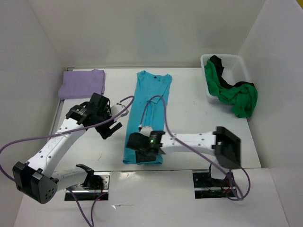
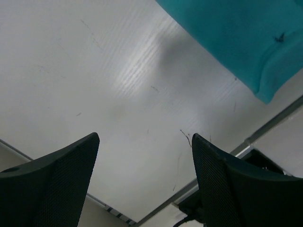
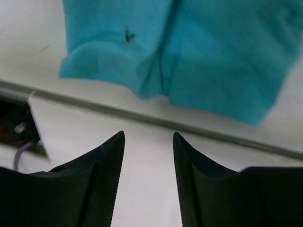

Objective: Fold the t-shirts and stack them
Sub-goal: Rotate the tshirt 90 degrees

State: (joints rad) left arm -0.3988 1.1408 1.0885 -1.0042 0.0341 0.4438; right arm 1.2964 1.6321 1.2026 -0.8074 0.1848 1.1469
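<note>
The left gripper [image 2: 144,177] stood open with nothing between its fingers [image 2: 61,182], hanging over bare table [image 2: 94,71] just beside the near left corner of the turquoise shirt [image 1: 149,101]. The right gripper [image 3: 148,165] was also parted, though by a narrower gap, and held nothing. Its own camera showed the shirt's near hem lying beyond the fingertips, next to the table's front edge. From the overhead view it hovered over that hem, but I could not tell whether it touched the cloth, since the wrist hid the tips. The turquoise shirt lay lengthwise down the middle of the table, collar at the far end, already narrowed into a long strip with its sides turned in, so I judged its fold about half done, with the crosswise folds left to make. The lavender shirt [image 1: 81,83] sat folded into a neat rectangle at the far left corner, well apart from the turquoise one, and looked finished. The green shirt [image 1: 236,97] spilled crumpled over the near rim of the white bin [image 1: 239,61] at the far right, with the black shirt [image 1: 217,61] bunched in beside it; neither had been laid out. No stack existed yet. By my reckoning one shirt was done, one was midway, two were untouched, and all the stacking remained.
</note>
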